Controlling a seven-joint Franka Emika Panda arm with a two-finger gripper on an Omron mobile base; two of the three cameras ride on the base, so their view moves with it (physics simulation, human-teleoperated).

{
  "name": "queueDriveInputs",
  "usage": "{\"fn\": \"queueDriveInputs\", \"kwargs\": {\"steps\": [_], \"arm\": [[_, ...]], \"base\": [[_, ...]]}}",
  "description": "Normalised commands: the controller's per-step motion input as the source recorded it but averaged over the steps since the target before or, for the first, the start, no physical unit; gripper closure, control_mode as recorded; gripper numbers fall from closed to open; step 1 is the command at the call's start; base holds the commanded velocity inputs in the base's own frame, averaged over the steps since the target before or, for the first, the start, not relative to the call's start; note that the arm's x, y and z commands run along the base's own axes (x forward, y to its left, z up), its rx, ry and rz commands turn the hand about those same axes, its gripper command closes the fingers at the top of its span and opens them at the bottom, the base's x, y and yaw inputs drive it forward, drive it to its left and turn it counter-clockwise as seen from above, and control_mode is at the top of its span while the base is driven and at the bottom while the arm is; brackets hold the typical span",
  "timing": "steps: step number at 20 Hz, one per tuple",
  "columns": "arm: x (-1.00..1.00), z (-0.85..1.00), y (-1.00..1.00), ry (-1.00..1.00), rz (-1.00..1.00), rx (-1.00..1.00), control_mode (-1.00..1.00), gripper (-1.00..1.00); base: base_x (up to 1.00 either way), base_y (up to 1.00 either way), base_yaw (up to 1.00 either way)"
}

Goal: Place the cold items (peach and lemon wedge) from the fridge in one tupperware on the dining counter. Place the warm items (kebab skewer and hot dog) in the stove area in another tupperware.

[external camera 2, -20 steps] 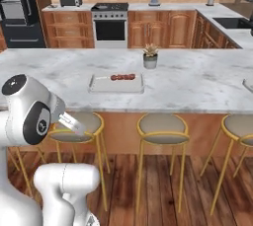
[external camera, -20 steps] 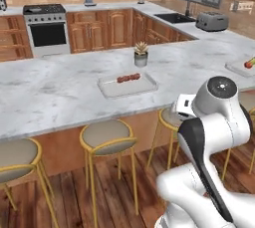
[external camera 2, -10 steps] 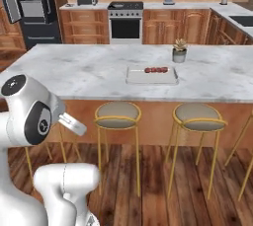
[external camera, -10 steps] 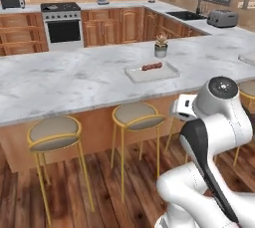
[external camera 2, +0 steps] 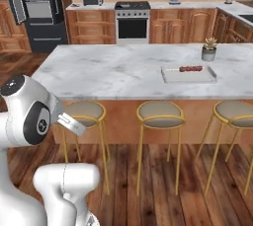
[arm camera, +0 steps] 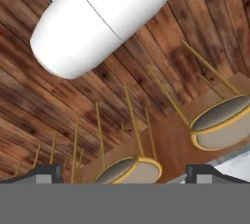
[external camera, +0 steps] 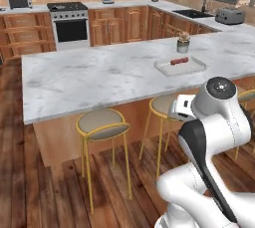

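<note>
A kebab skewer point(external camera: 179, 61) point(external camera 2: 190, 68) lies in a shallow white tupperware point(external camera: 191, 67) point(external camera 2: 170, 76) on the marble dining counter point(external camera: 99, 77) point(external camera 2: 108, 69). My gripper point(arm camera: 124, 173) is open with nothing between its fingers, pointing down at the wooden floor and bar stools, far below and in front of the counter. The arm is folded close to the base. The fridge point(external camera 2: 37, 3) stands open at the far left of the right base view. Peach, lemon wedge and hot dog are out of view.
Gold-legged stools point(external camera: 102, 124) point(external camera 2: 159, 114) point(arm camera: 217, 120) line the counter's near side. A potted plant point(external camera: 183, 44) point(external camera 2: 209, 51) stands behind the tupperware. The stove point(external camera: 69, 18) point(external camera 2: 132, 20) sits on the back wall, with a toaster point(external camera: 229, 16) at the right.
The whole picture has shifted: the base has driven left along the counter, so the tupperware now sits further right. The gripper has stayed open.
</note>
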Motion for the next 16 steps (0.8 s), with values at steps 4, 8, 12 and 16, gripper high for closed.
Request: {"fn": "queueDriveInputs", "kwargs": {"steps": [4, 8, 12, 16], "arm": [[0.0, 0.0, 0.0, 0.0, 0.0, 0.0, 1.0, -1.0], [0.0, 0.0, 0.0, 0.0, 0.0, 0.0, 1.0, -1.0], [0.0, 0.0, 0.0, 0.0, 0.0, 0.0, 1.0, -1.0], [0.0, 0.0, 0.0, 0.0, 0.0, 0.0, 1.0, -1.0]], "base": [[0.04, 1.0, -0.14], [0.13, 1.0, -0.16], [0.15, 1.0, -0.18], [0.23, 1.0, -0.22]]}}
